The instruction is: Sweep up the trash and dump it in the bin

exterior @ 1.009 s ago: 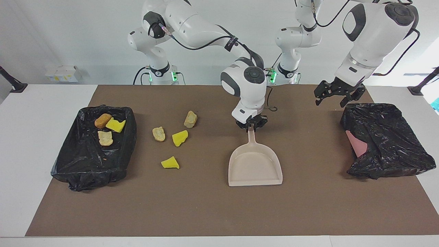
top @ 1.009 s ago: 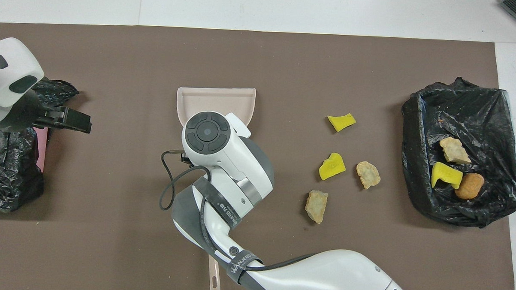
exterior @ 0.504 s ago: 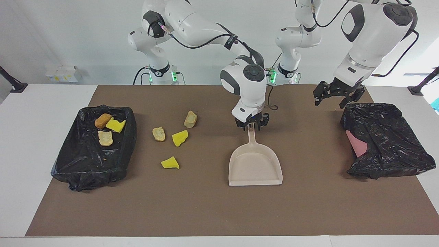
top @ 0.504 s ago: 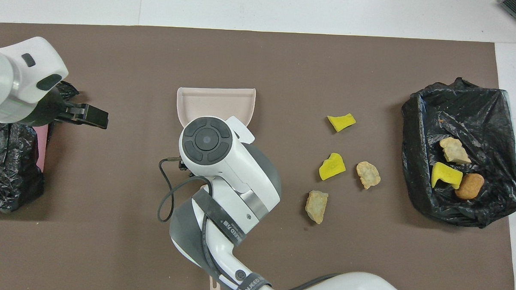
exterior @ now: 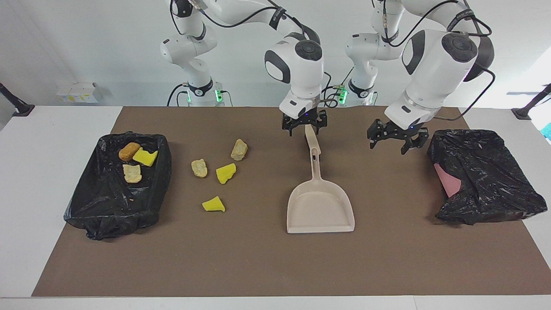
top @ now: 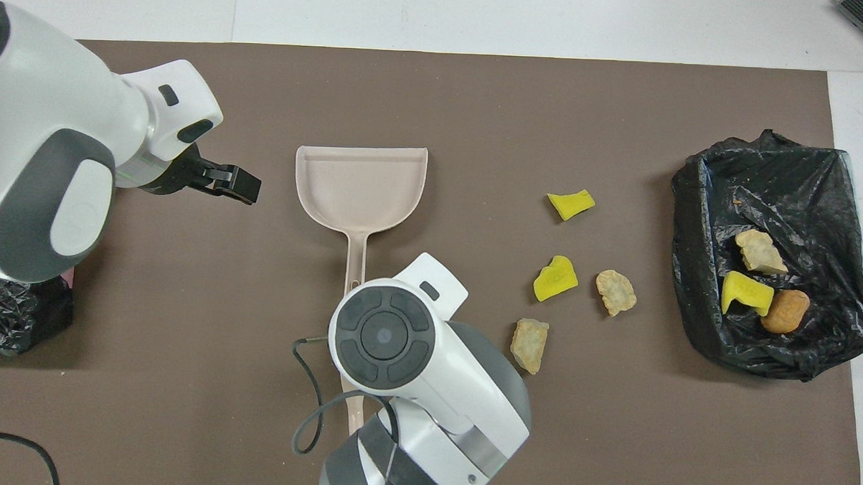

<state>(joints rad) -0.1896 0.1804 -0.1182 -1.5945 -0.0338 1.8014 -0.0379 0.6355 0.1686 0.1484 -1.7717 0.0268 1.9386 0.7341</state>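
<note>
We see a smooth, pale beige plastic dustpan [exterior: 320, 209] lying flat on the matte brown mat [exterior: 275, 267] near the middle of the counter [exterior: 26, 206], its flared scoop toward the counter's edge away from the robots and its slim handle pointing at them. The right claw [exterior: 304, 124] hangs over the handle's tip with its fingers spread and nothing gripped. The left claw [exterior: 397, 138] hovers over bare mat, jaws wide and empty, beside a crumpled, glossy black bag [exterior: 486, 176] with a pink patch showing, at the left arm's end. The trash [exterior: 219, 172] is split: four spongy lumps, two bright yellow wedges and two rough beige chunks, lie loose on the mat, while three more, one orange-brown and rounded, sit in the black-lined bin [exterior: 116, 193] at the right arm's end.
</note>
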